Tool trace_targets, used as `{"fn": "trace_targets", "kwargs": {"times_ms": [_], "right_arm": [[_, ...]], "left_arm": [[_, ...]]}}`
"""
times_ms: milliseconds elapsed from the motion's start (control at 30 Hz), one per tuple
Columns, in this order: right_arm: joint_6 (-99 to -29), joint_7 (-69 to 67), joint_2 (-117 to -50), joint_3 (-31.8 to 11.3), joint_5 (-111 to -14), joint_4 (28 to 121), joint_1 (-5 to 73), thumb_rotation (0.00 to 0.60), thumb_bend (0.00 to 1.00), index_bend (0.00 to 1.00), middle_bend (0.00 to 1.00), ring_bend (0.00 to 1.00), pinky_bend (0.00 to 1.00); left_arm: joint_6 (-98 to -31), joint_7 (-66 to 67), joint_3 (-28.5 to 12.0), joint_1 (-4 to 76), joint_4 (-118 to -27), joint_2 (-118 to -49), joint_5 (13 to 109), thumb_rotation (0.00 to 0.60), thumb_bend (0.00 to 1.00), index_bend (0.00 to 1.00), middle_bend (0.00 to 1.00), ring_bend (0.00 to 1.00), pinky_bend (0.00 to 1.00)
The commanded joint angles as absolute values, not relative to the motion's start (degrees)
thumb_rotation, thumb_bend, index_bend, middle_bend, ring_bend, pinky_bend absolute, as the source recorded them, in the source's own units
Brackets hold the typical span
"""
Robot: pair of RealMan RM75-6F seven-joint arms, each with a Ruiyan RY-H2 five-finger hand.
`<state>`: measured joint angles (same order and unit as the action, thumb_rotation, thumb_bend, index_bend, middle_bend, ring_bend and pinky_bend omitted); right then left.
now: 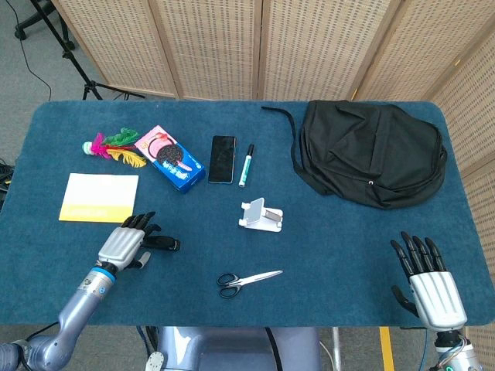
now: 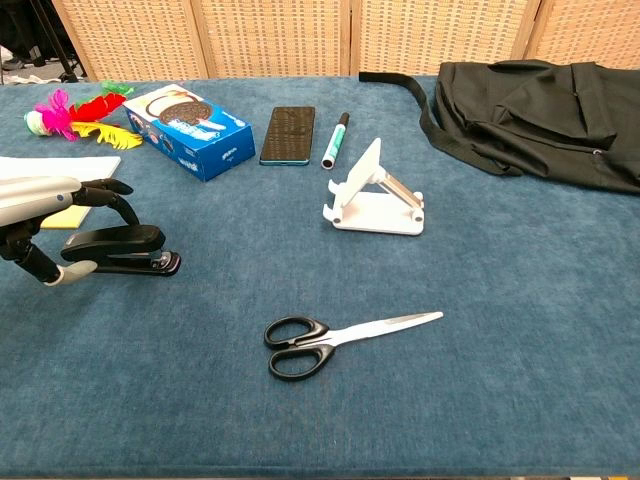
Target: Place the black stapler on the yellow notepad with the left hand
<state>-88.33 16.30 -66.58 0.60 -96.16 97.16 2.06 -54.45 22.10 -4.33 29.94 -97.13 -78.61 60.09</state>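
While the left hand [image 1: 122, 246] is being seen from above in the head view, low on the left of the frame, its dark fingers are spread over the rear end of the black stapler [image 1: 161, 244], which is lying flat on the blue table [image 1: 340, 255]. Whether anything is actually being gripped cannot be told from that view. More is being given by the chest view: at the left edge the fingers [image 2: 112, 193] are arched above the stapler [image 2: 120, 249] and the thumb is lying low in front of its rear end, so the hand [image 2: 45, 215] is being held apart around the stapler, and contact cannot be told for certain.

The yellow notepad [image 1: 99, 197] is lying just above the hand in the head view, apart from the stapler; in the chest view only a sliver of it is showing behind the hand.

The right hand [image 1: 429, 282] is showing only in the head view, at the lower right, fingers straight and spread, nothing in it.

Elsewhere the scissors [image 2: 335, 340] are lying at lower centre, a white phone stand [image 2: 372, 195] is standing mid-frame, and a phone [image 1: 222, 159], a marker [image 1: 247, 165], a cookie box [image 1: 172, 158], a feather toy [image 1: 114, 148] and a black backpack [image 1: 371, 151] are lying across the upper part.
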Motion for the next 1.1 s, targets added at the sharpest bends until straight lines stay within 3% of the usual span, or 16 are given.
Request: {"fn": "trace_targets", "kwargs": {"times_ms": [33, 467, 1100], "right_arm": [[-88.37, 16.25, -66.54, 0.57, -96.14, 97.18, 2.04, 0.6, 0.33, 0.07, 0.0, 0.0, 0.03], [-88.6, 15.81, -66.29, 0.45, -96.17, 97.31, 1.91, 0.6, 0.34, 0.07, 0.0, 0.0, 0.02], [-88.35, 15.64, -66.23, 0.28, -95.89, 97.34, 1.94, 0.6, 0.34, 0.07, 0.0, 0.0, 0.03]], "left_arm": [[-54.46, 22.81, -3.94, 30.31, -96.74, -79.17, 59.36, 0.6, 0.44, 0.26, 0.02, 0.06, 0.08], [-59.18, 23.26, -3.64, 29.83, -95.21, -82.2, 61.09, 0.6, 0.56, 0.44, 0.16, 0.18, 0.17], [-60.89, 24.08, -4.28, 30.21, -93.88, -79.78, 61.54, 0.6, 0.58, 0.47, 0.19, 0.2, 0.19]]}}
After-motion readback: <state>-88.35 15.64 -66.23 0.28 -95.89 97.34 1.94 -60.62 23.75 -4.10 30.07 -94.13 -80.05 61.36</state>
